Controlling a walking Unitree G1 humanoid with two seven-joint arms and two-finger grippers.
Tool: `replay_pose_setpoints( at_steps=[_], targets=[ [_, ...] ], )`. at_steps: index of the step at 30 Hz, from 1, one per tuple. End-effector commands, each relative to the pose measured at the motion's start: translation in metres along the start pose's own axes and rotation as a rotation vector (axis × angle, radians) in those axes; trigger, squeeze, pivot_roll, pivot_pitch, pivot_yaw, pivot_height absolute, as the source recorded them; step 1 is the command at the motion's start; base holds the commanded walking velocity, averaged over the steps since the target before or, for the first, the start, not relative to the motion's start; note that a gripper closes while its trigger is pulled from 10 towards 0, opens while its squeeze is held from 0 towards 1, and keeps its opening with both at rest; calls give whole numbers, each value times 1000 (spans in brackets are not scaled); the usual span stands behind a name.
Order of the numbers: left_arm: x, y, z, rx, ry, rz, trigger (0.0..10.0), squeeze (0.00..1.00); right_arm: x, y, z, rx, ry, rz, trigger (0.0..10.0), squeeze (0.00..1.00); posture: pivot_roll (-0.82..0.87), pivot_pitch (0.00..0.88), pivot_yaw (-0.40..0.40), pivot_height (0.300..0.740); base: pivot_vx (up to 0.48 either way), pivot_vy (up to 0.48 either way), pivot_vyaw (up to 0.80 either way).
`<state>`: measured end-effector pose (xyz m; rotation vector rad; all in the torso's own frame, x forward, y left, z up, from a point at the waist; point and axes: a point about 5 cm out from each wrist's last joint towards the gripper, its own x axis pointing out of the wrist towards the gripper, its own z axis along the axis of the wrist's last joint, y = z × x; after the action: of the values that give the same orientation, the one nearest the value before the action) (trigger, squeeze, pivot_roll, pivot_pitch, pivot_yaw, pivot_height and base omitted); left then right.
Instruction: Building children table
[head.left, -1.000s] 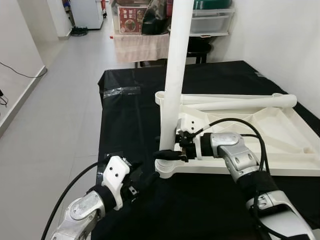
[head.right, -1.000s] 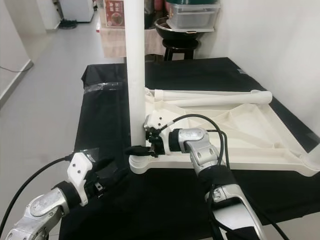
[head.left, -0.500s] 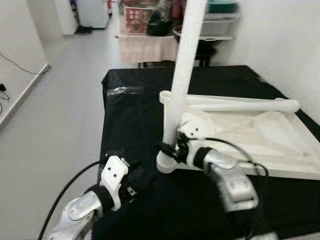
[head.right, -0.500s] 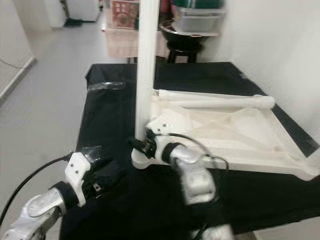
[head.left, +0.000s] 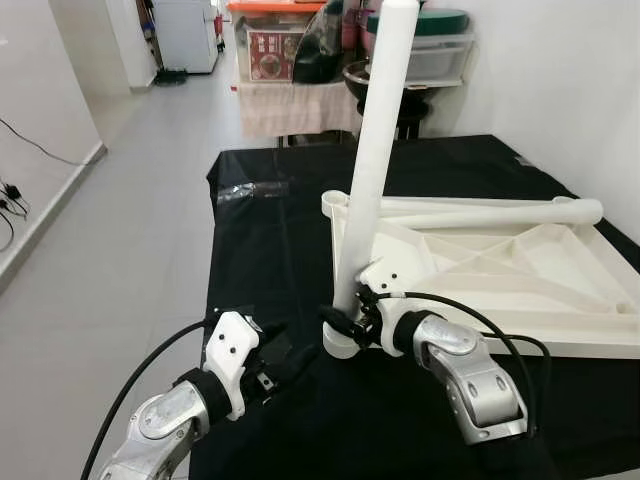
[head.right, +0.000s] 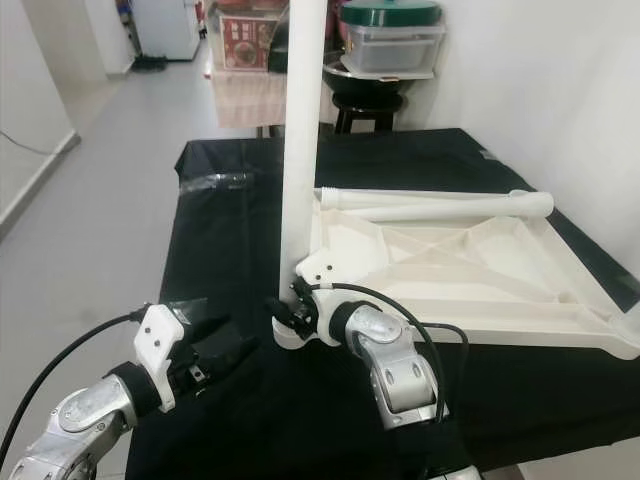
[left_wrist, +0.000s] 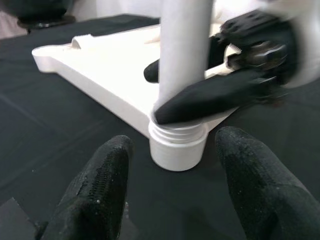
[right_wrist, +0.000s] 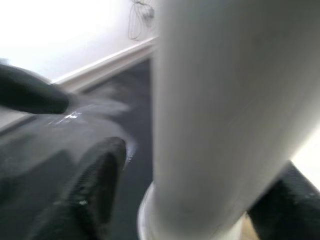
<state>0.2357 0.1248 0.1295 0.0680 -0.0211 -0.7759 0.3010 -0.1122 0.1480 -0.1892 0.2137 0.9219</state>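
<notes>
While the white table leg (head.left: 372, 160) stands nearly upright in the near-left corner socket (left_wrist: 177, 145) of the overturned white tabletop (head.left: 500, 270), its long axis runs close to vertical and leans slightly, the top tipped away from the robot and toward its right. The right gripper (head.left: 347, 322) is open around this leg just above the threaded socket, one black finger (left_wrist: 210, 97) on each side of the tube, as the left wrist view shows. The left gripper (left_wrist: 172, 192) hovers low over the black cloth-covered table (head.left: 270, 250), on the near side of the socket and a little to the left of the right gripper; its two padded fingers (left_wrist: 102, 185) are spread apart with nothing between them, and they point toward the socket. A second white leg (head.left: 500, 212) lies flat across the far edge of the tabletop, beyond the right gripper, its long axis running left to right with the rounded end toward the robot's right.
</notes>
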Motion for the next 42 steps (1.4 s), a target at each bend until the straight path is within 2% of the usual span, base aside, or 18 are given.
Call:
replay_pose_setpoints(
  at_steps=[1, 2, 3, 14, 15, 16, 23, 27, 28, 29, 30, 31, 32, 33, 35, 36, 37, 42],
  targets=[
    [-1, 1, -3, 13, 19, 2, 10000, 0, 0, 8, 19, -68, -79, 162, 10000, 1000, 28, 30, -40, 740, 0, 0, 0],
    [-1, 1, -3, 13, 19, 2, 10000, 0, 0, 8, 19, -68, -79, 162, 10000, 1000, 28, 30, -40, 740, 0, 0, 0],
    [-1, 0, -3, 17, 25, -11, 10000, 0, 2, -2, 29, -89, -108, 245, 10000, 0, 37, 24, -37, 740, 0, 0, 0],
    [-4, -5, -3, 9, 23, -1, 10000, 0, 12, -16, 33, -82, -110, 399, 10000, 0, 45, 27, -42, 740, 0, 0, 0],
    [-4, -6, -3, 8, 22, 3, 10000, 0, 14, -20, 34, -76, -112, 431, 7804, 0, 40, 27, -49, 740, 0, 0, 0],
    [-3, -6, -3, 8, 20, 5, 10000, 0, 15, -23, 36, -61, -115, 454, 0, 0, 37, 32, -54, 740, 0, 0, 0],
    [-2, -8, -1, 3, 11, 8, 10000, 0, 6, -23, 32, -29, -127, 509, 0, 0, 32, 42, -56, 740, 0, 0, 0],
    [-2, -7, 0, 0, 8, 8, 10000, 0, 2, -19, 25, -16, -134, 461, 0, 0, 14, 65, -54, 740, 0, 0, 0],
    [-3, -6, 0, -2, 6, 9, 10000, 0, 3, -12, 20, -2, -133, 366, 0, 0, 4, 76, -56, 740, 0, 0, 0],
    [-3, -5, 1, -3, 6, 10, 10000, 0, 11, -6, 17, 38, -164, 142, 0, 0, 1, 81, -55, 740, 0, 0, 0],
    [-3, -5, 1, -3, 6, 10, 10000, 0, 11, -6, 17, 38, -164, 142, 0, 0, 1, 81, -55, 740, 0, 0, 0],
    [-4, -4, 2, -5, 3, 13, 10000, 0, 15, 16, 1, 82, -111, -47, 0, 0, -20, 91, -54, 740, 0, 0, 0],
    [-4, -4, 2, -5, 3, 13, 10000, 0, 15, 16, 1, 82, -111, -47, 0, 0, -20, 91, -54, 740, 0, 0, 0],
    [-5, -3, 3, -8, 1, 16, 10000, 0, 14, 25, 6, -67, -121, -173, 0, 0, -14, 95, -53, 740, 0, 0, 0],
    [-5, -3, 3, -8, 1, 16, 10000, 0, 14, 25, 6, -67, -121, -173, 0, 0, -14, 95, -53, 740, 0, 0, 0],
    [-5, -1, 2, -8, 4, 18, 10000, 0, 13, 22, 11, -25, -166, -254, 0, 0, -27, 91, -38, 740, 0, 0, 0],
    [-4, 1, 1, -10, 4, 28, 10000, 0, 17, 13, 7, 2, -154, -257, 0, 0, -22, 78, -30, 740, 0, 0, 0],
    [-3, 2, 0, -8, 7, 35, 10000, 0, 22, 15, 4, 13, -130, -196, 0, 0, -23, 62, -35, 740, 0, 0, 0]
  ],
)
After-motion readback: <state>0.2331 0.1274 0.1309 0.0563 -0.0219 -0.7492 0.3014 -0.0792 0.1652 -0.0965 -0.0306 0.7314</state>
